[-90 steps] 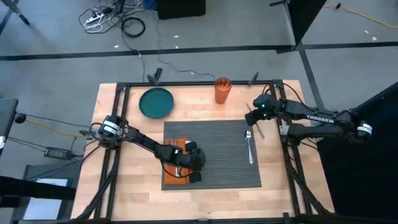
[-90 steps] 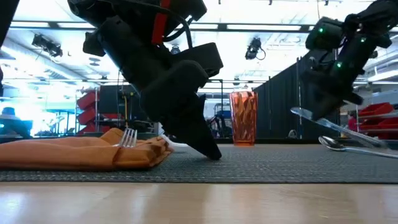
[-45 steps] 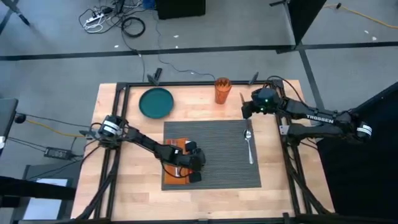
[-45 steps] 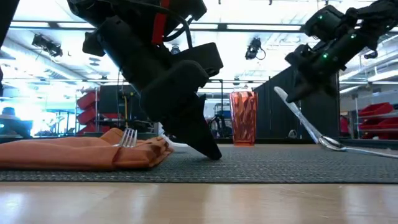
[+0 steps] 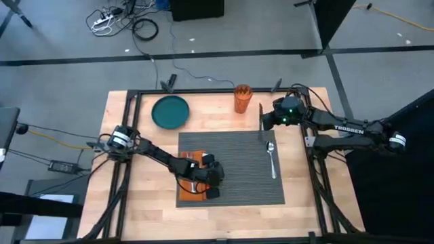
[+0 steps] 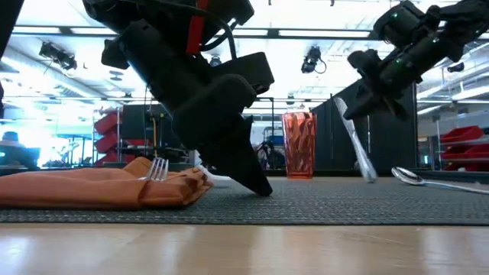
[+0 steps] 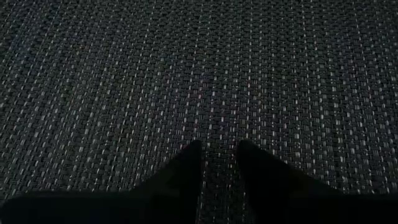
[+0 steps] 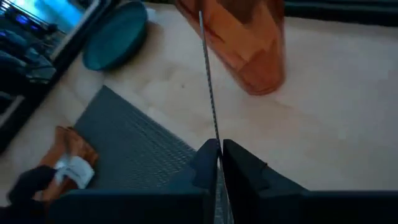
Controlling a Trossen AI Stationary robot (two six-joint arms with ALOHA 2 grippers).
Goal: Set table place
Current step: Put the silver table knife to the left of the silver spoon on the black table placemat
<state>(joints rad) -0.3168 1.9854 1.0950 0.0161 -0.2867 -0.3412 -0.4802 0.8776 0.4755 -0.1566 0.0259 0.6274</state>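
Right gripper [image 5: 264, 120] is pinched tight on a table knife [image 6: 356, 150], held near its middle, with the blade hanging nearly level over the far right corner of the placemat [image 5: 237, 152], tip just above the weave in the low view. The placemat lies mid-table [image 5: 135, 210], nearer the front edge. A spoon [image 5: 271, 157] already lies on its right side; an orange napkin [image 6: 92, 187] with a fork [image 6: 157, 168] on it sits at the mat's left end. The teal plate [image 5: 170, 112] and orange tumbler [image 5: 242, 97] are off the mat, toward the far edge. Left gripper [image 5: 211, 183] rests low on the mat just beside the napkin, fingers a narrow gap apart, holding nothing. Step in hand, as I judge it: lay the knife beside the spoon. To do it well, lower the knife, keep the blade level and parallel to the spoon, keep clear of the tumbler close behind, and release only once the knife lies flat.
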